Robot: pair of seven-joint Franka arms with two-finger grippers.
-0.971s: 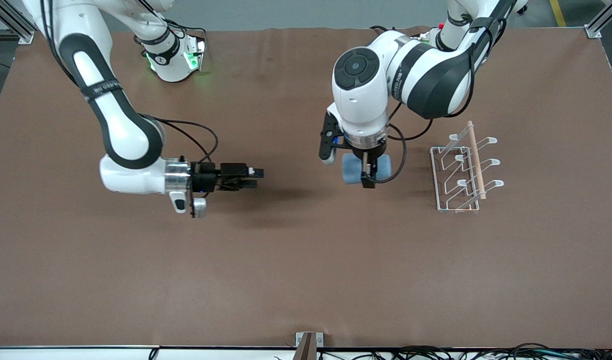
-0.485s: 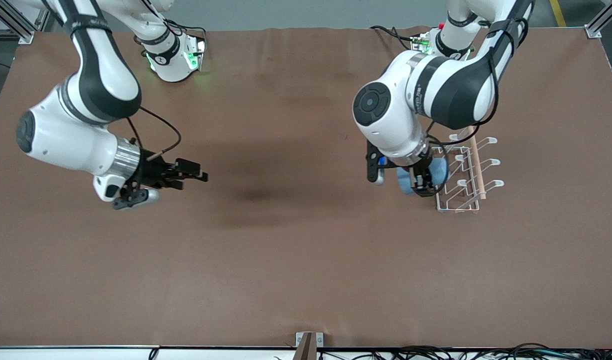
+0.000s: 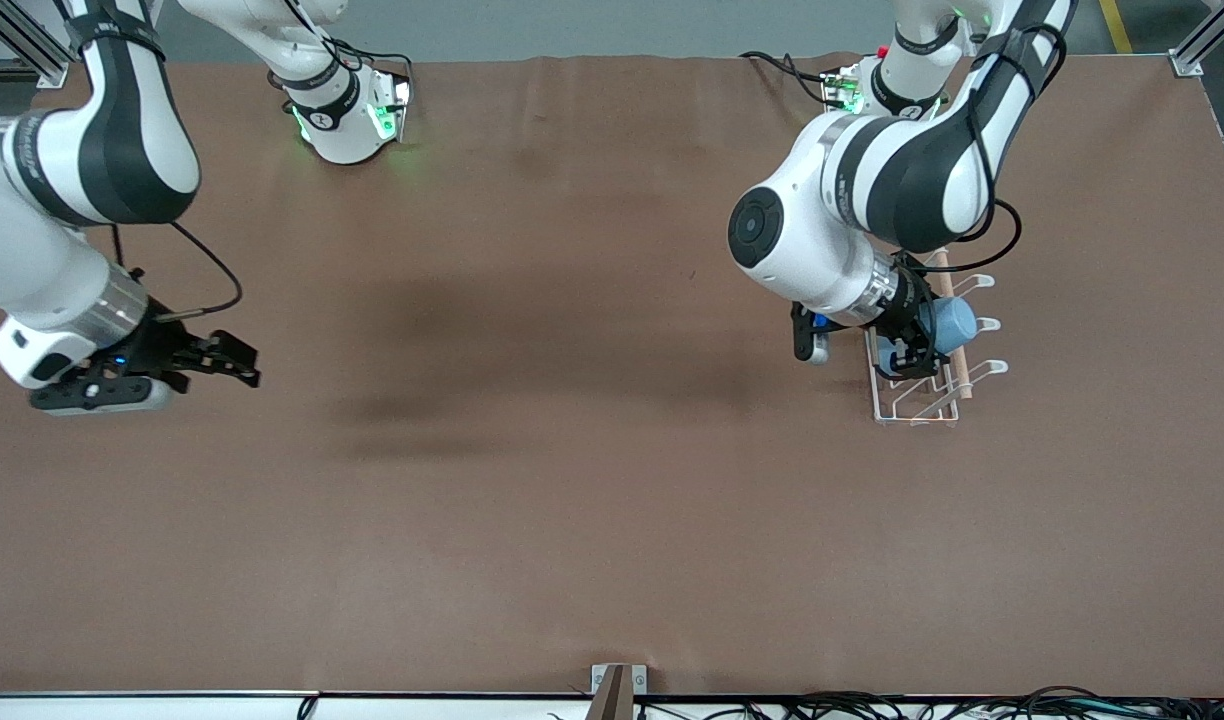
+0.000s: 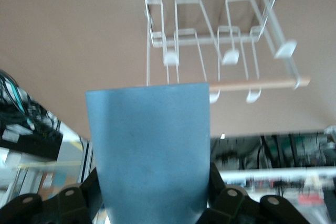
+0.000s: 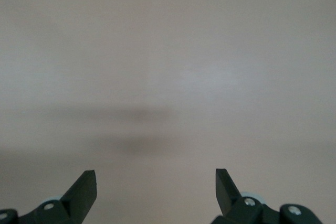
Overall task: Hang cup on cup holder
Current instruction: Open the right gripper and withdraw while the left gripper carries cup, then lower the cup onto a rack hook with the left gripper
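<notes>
My left gripper (image 3: pixel 920 340) is shut on the light-blue cup (image 3: pixel 950 321) and holds it over the white wire cup holder (image 3: pixel 897 405), by the middle prongs and the wooden rod (image 3: pixel 955 350). In the left wrist view the cup (image 4: pixel 149 150) fills the space between the fingers, with the cup holder (image 4: pixel 210 40) past its rim. My right gripper (image 3: pixel 234 362) is open and empty over bare table at the right arm's end. The right wrist view shows its gripper (image 5: pixel 155 184) over bare mat.
The brown mat (image 3: pixel 572 450) covers the whole table. Cables run along the table edge nearest the front camera (image 3: pixel 872 705). A small bracket (image 3: pixel 617 685) sits at the middle of that edge.
My left gripper has carried the cup from the table's middle to over the cup holder. My right arm has drawn back toward its end of the table, still open.
</notes>
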